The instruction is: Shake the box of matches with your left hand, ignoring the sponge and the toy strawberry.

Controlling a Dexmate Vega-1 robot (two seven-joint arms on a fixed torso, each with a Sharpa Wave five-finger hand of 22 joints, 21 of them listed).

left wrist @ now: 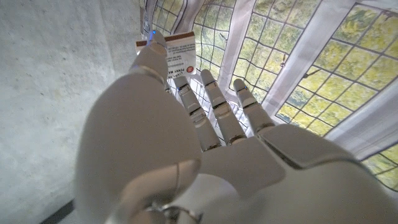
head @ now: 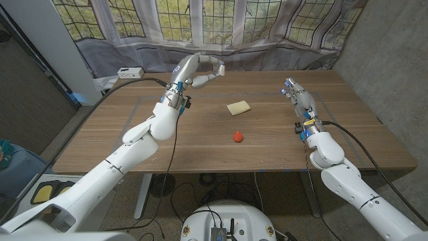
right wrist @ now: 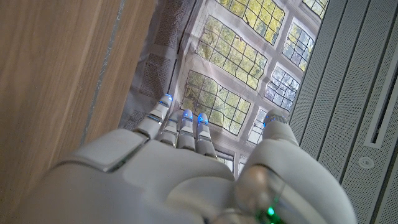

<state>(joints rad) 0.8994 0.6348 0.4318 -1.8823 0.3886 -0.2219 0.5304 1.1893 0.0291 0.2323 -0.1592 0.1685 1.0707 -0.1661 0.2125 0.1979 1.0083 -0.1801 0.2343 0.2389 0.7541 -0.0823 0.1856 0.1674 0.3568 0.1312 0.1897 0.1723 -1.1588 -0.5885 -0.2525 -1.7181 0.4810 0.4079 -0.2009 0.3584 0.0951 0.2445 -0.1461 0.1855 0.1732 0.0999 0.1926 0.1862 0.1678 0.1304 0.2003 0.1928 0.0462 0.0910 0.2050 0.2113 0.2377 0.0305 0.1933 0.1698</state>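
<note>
Wooden table [head: 200,144] before leaded windows [head: 200,20]

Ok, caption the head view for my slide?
Left hand holds the matchbox aloft; sponge and toy strawberry lie untouched.

I see open wooden desk [head: 200,144] around the yellow rectangular sponge [head: 238,107] and small red toy strawberry [head: 238,136], which lie mid-desk, apart, between my two arms.

Wooden table [head: 200,144]: sponge [head: 238,107], toy strawberry [head: 237,136]
</note>
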